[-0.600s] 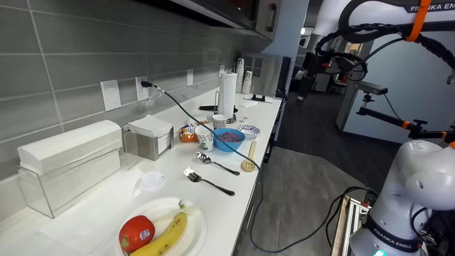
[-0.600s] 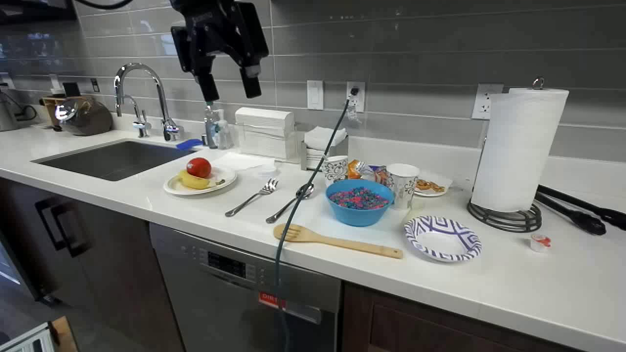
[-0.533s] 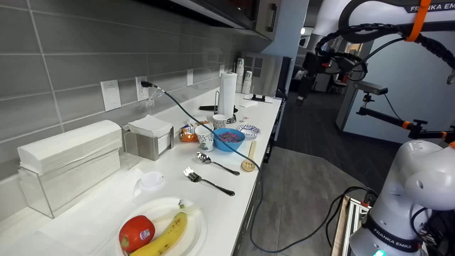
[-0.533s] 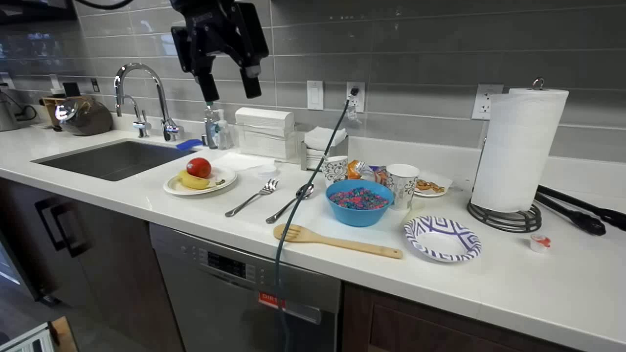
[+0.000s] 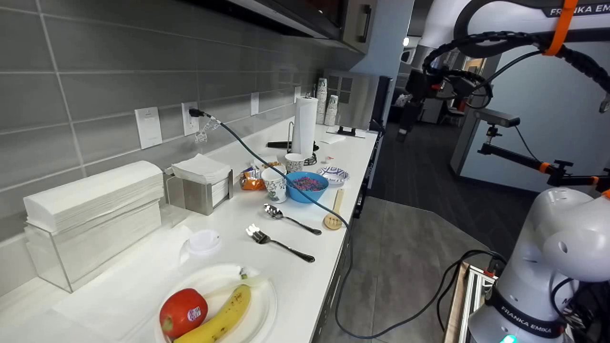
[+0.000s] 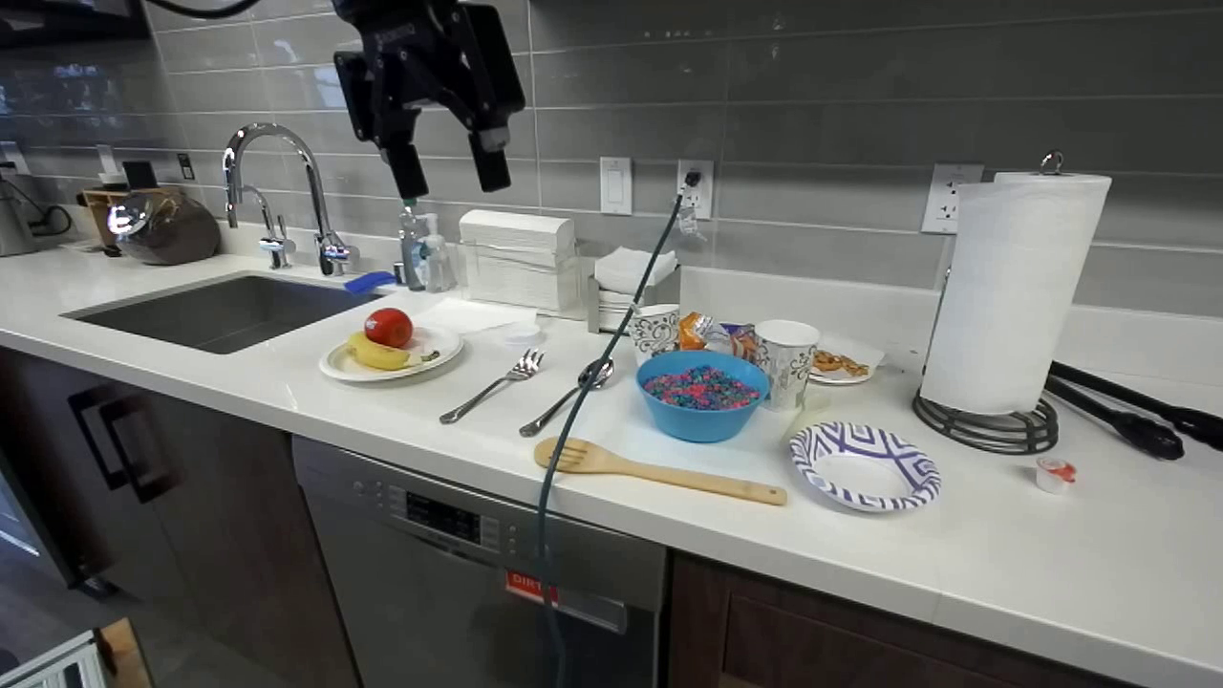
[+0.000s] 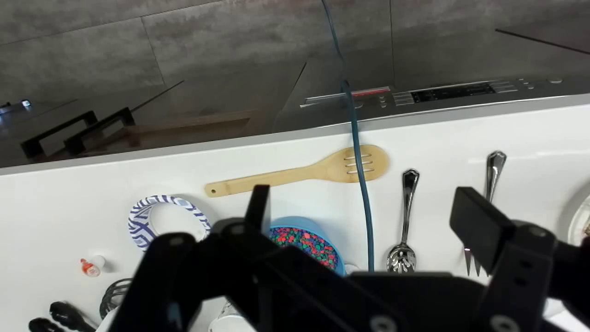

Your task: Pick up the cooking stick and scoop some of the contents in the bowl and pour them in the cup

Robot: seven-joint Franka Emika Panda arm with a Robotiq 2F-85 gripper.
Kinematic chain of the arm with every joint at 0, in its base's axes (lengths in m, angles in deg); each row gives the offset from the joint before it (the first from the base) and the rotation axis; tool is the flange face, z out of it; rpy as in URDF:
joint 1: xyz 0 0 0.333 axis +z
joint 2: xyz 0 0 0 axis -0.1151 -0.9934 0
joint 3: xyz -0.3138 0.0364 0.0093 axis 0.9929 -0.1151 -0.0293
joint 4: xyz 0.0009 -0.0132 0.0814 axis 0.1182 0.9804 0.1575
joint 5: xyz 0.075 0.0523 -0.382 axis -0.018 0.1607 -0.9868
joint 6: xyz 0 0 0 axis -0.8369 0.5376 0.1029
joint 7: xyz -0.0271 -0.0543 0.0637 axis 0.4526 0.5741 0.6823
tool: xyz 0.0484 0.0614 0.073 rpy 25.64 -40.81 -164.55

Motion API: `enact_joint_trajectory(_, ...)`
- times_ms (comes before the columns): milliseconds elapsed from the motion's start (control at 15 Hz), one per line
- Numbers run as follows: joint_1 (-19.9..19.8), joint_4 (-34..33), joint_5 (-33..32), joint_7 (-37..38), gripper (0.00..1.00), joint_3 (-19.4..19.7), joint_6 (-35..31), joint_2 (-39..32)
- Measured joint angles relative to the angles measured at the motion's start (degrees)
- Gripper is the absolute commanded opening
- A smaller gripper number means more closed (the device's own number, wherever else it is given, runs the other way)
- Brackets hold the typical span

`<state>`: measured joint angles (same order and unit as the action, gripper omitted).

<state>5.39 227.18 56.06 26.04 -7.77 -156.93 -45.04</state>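
White counter (image 6: 1013,564) ran before me along gray tile (image 6: 860,134); near its front edge lay the stick (image 6: 664,474), flat — a cable (image 7: 365,198) crossed its slotted head. Just beyond sat the bowl (image 6: 702,426) of colored bits (image 6: 702,389), beside two cups (image 6: 790,375). High up, well apart from them, hung the claw (image 6: 452,178) — spread wide.

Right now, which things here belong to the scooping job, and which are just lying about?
For the job:
wooden cooking stick
blue bowl
colourful bits inside it
paper cups (two; unclear which is meant)
pincer, standing open

Apparently just lying about:
metal spoon
metal fork
banana
red fruit
purple-patterned dish
paper-towel roll
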Motion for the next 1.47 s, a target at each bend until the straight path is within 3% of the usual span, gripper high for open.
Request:
enact_joint_trajectory(333, 0.04, -0.01, 0.32, 0.65, 1.0, 0.29, -0.31, -0.19)
enact_joint_trajectory(667, -0.51, -0.42, 3.15, 4.33, 1.0, 3.64, -6.12, -3.32)
enact_joint_trajectory(1067, -2.53, -1.16, 12.88, 8.53, 1.0, 8.29, -16.24, -10.15)
enact_joint_trajectory(1467, -2.64, -1.09, 24.8, 14.5, 1.0, 8.02, -30.14, -17.99)
